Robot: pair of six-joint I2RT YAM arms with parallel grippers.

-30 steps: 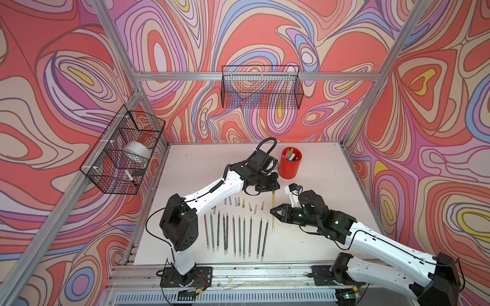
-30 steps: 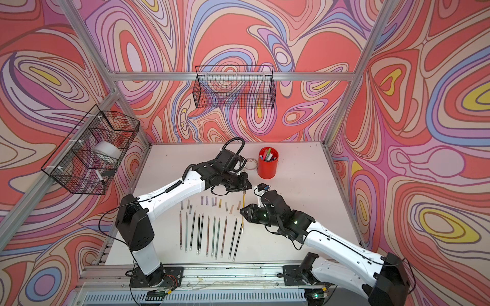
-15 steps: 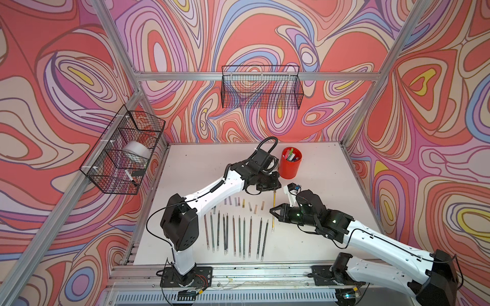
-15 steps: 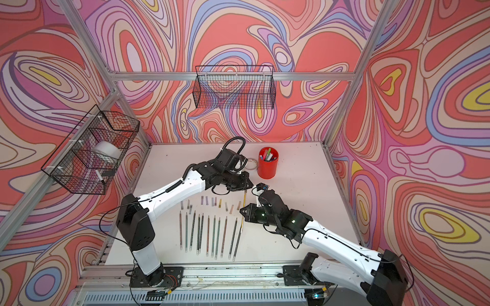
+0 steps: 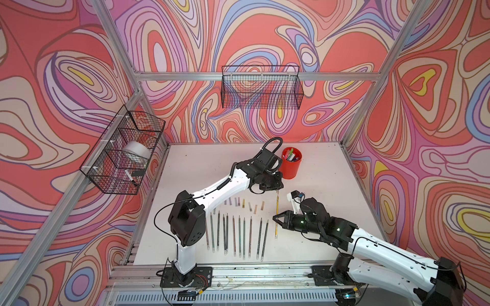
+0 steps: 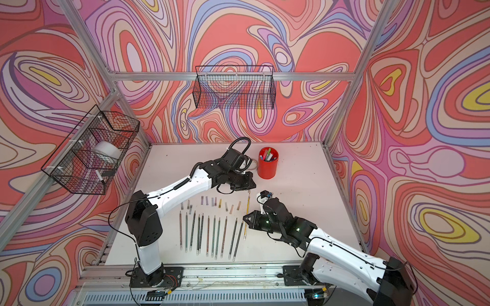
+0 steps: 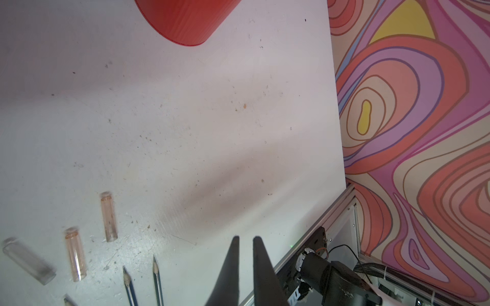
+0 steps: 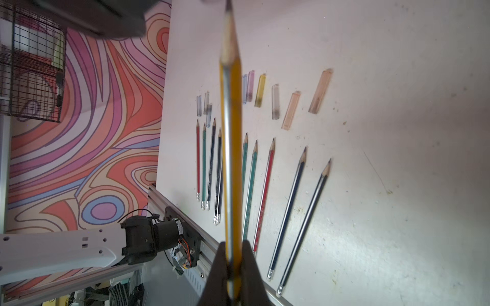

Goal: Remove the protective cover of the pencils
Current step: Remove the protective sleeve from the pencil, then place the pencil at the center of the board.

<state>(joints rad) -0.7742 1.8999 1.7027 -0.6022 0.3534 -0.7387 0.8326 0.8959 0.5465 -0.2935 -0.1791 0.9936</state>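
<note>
Swirly walls (image 5: 265,39); seemingly speckled white tabletop (image 5: 212,164) bears pencils (image 5: 239,233).

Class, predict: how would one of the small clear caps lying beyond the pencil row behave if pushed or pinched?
Probably very light: each cap is a short, thin clear tube. Pushed sideways, it would likely roll or skid on the smooth table. Pinched, its glossy wall might slip.

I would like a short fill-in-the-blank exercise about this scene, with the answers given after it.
1. The right gripper is shut on a ___ pencil.
2. The markers stand in a ___ cup.
3. The other pencils lie in a row on the ___.
Answers: yellow, red, table.
</note>
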